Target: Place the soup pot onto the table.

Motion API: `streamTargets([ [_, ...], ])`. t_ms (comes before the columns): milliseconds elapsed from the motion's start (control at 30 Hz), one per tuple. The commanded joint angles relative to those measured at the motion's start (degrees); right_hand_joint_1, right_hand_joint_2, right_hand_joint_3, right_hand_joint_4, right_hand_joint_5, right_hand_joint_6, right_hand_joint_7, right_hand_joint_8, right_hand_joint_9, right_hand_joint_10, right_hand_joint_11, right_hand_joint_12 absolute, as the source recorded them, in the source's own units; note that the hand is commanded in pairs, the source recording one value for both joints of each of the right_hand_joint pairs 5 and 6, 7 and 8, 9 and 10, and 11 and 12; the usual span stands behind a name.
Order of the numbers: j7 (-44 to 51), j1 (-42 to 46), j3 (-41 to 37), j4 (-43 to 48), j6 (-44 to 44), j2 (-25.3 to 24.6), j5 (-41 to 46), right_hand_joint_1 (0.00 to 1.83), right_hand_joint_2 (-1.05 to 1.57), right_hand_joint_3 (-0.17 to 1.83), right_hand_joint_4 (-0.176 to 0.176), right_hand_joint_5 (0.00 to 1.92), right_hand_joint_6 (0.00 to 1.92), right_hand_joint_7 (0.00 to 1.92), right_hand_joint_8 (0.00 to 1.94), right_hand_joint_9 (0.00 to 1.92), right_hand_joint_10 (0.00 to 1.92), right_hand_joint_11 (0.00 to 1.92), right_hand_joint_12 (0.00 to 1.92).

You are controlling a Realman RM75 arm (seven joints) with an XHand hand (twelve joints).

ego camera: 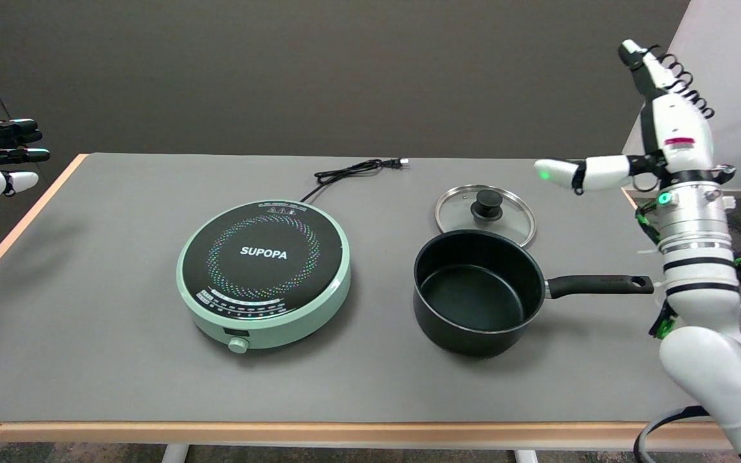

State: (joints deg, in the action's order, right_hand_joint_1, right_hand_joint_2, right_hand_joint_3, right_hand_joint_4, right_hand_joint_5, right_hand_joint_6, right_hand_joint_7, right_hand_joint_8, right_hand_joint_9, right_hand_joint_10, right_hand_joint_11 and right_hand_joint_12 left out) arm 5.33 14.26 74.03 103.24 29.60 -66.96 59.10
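Right of the induction cooker [264,273], on the table [87,360]: soup pot [478,292], upright, handle pointing straight away from the cooker. Beyond and above that handle: right hand [657,138], fingers spread, empty.

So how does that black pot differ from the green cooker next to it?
The soup pot is black, deep and hollow, with a long handle pointing right; the green cooker is a low, flat disc with a front knob. The cooker has a cord trailing behind it; the pot has none. Both are round and stand apart on the grey table.
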Motion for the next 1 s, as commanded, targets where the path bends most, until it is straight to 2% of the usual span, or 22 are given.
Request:
streamTargets([
  [33, -25.45, -0.73, -11.95, -5.46, -3.33, 2.53, -1.95, 0.85, 0.02, 0.47, 0.056, 0.15, 0.15, 0.15, 0.15, 0.15, 0.15, 0.15, 0.15],
  [233, -33.87, -0.80, -12.90, -8.98, -4.48, 2.61, -2.10, 0.86, 0.01, 0.48, 0.056, 0.15, 0.15, 0.15, 0.15, 0.15, 0.15, 0.15, 0.15],
  [533, -37.50, -0.65, -13.47, -10.01, -3.98, 3.17, -2.26, 0.86, 0.00, 0.54, 0.087, 0.15, 0.15, 0.15, 0.15, 0.15, 0.15, 0.15, 0.15],
  [700, -37.03, -0.65, -12.92, -6.91, -3.49, 2.33, -2.11, 0.86, 0.00, 0.54, 0.100, 0.15, 0.15, 0.15, 0.15, 0.15, 0.15, 0.15, 0.15],
  [1000, -36.79, -3.00, -10.98, 2.42, -4.21, -1.51, -1.70, 0.88, 0.02, 0.50, 0.095, 0.15, 0.15, 0.15, 0.15, 0.15, 0.15, 0.15, 0.15],
])
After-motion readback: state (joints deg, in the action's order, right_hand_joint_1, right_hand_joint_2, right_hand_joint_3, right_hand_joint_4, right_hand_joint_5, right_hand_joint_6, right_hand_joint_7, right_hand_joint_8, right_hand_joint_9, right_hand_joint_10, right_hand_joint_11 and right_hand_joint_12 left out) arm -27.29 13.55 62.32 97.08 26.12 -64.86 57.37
